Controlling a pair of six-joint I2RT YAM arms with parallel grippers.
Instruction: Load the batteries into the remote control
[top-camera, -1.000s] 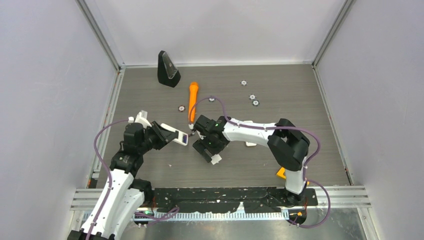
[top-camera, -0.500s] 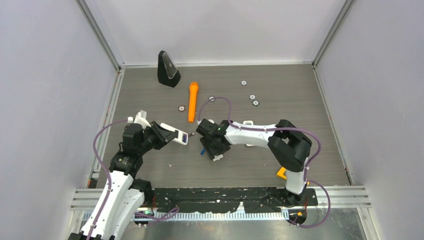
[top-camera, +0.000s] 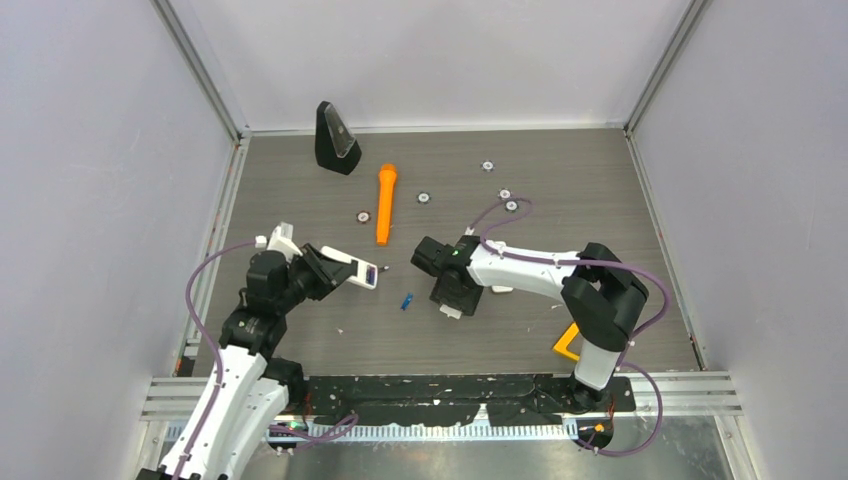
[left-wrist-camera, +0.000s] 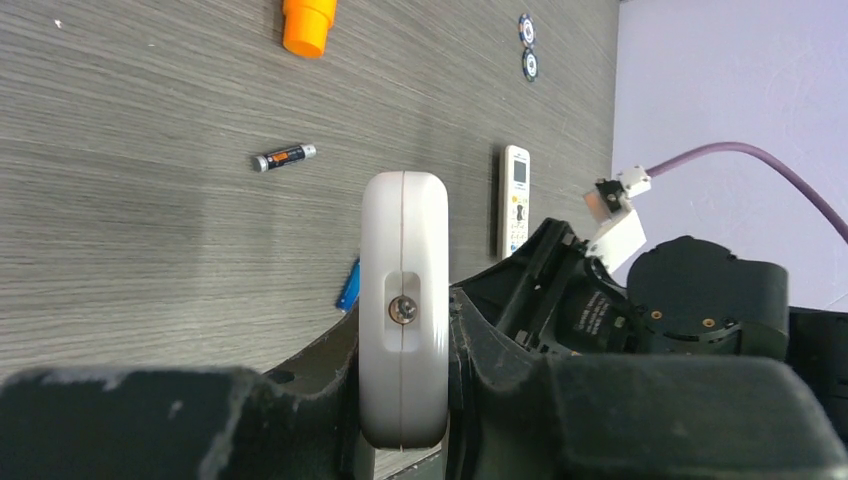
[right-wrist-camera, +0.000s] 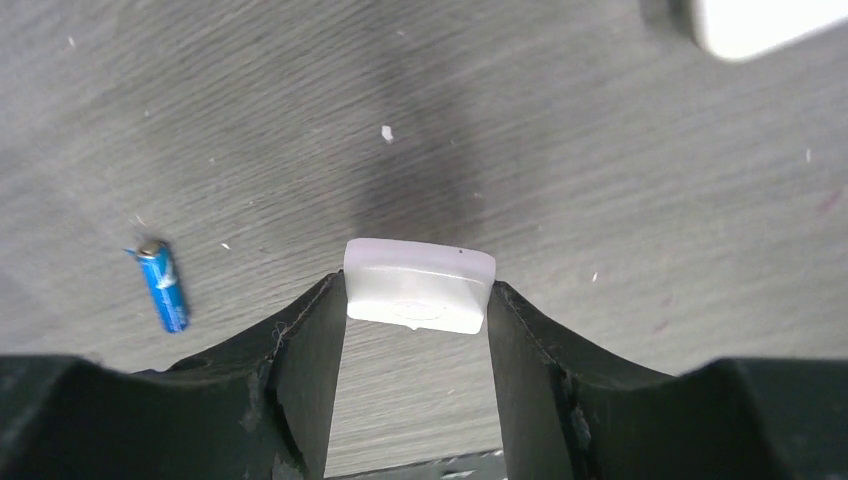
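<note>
Showing the loading at an early stage, as I judge it: no battery is visibly seated. A blue battery (right-wrist-camera: 163, 285) lies loose near the middle of the tabletop (top-camera: 560, 170), a little toward its near edge, between the two arms. A dark battery (left-wrist-camera: 283, 157) with an orange band lies flat farther toward the far edge. Neither cell is touched by anything.

The left claw (left-wrist-camera: 404, 370) is clenched on the remote (top-camera: 352, 271) and holds it off the tabletop over the left half, free end pointing toward the centre. A dark patch at that end may be the open compartment; I cannot tell whether a cell sits inside.

The right claw (right-wrist-camera: 417, 320) is about half closed, both fingers pressing a small white rounded piece (right-wrist-camera: 420, 280), which I take to be the battery cover. It is carried just beside the blue battery, not touching it.

A second remote (left-wrist-camera: 514, 200) lies flat on the tabletop near the right arm.

What is left, by my reading: set the cover down, pick up each cell, seat them in the held remote and refit the cover.
</note>
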